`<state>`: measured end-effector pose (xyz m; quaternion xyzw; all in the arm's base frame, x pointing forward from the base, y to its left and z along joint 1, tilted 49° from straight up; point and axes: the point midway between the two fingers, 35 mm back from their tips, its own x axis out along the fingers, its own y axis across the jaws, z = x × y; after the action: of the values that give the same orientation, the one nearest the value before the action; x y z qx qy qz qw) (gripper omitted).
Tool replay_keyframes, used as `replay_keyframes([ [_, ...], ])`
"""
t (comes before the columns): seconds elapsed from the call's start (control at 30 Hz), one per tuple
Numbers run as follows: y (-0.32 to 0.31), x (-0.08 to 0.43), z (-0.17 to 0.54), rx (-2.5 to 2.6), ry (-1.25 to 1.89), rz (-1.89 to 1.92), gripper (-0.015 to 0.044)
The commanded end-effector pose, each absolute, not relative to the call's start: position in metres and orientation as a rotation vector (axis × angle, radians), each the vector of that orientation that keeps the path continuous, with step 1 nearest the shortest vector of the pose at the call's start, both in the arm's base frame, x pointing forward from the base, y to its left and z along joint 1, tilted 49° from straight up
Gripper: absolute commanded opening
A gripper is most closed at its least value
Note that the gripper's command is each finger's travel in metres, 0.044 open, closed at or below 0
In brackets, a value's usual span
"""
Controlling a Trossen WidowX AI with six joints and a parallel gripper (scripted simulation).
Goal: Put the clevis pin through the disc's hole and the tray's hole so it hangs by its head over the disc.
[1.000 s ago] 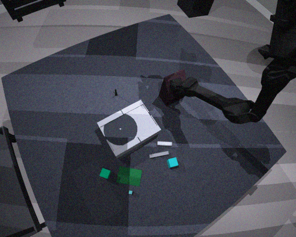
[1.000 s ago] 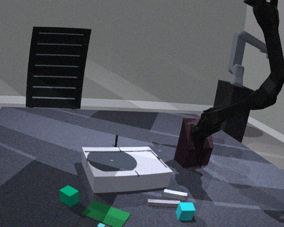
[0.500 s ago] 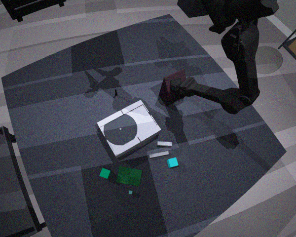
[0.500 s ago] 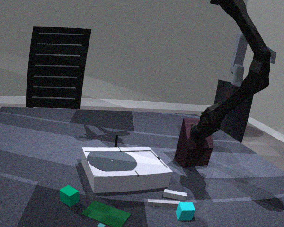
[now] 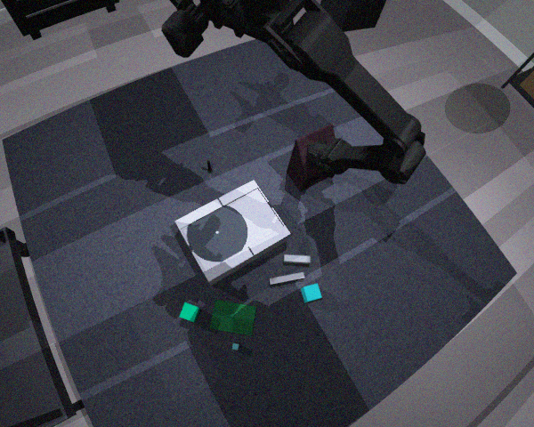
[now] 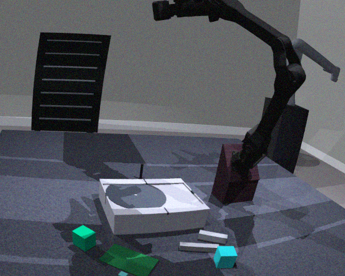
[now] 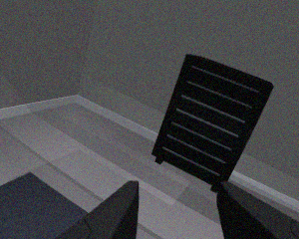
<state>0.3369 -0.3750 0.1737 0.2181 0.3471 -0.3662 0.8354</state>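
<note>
A slim, dark steel clevis pin (image 5: 208,166) (image 6: 141,171) stands upright on the table (image 5: 120,294) (image 6: 27,196), just beside the white, rimmed steel tray (image 5: 267,215) (image 6: 160,221). The wide grey aluminium disc (image 5: 230,243) (image 6: 150,199) lies inside the tray, while the black parallel-jaw gripper (image 5: 171,17) (image 6: 159,10) (image 7: 177,191), raised well above, holds nothing, its fingers parted.

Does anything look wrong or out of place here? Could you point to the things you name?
Nothing looks spilled or broken. The disc (image 5: 232,229) (image 6: 154,197) lies flat in the tray (image 5: 263,221) (image 6: 159,221), and the dark pin (image 5: 209,166) (image 6: 141,171) stands upright beside it.
</note>
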Motion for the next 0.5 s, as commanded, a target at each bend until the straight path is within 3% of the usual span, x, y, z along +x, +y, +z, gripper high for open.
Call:
replay_keyframes([
  [0.0,-0.34,0.353,0.114,0.406,0.928,-0.578,0.016],
  [0.47,-0.173,0.341,-0.057,0.269,1.364,0.312,0.016],
])
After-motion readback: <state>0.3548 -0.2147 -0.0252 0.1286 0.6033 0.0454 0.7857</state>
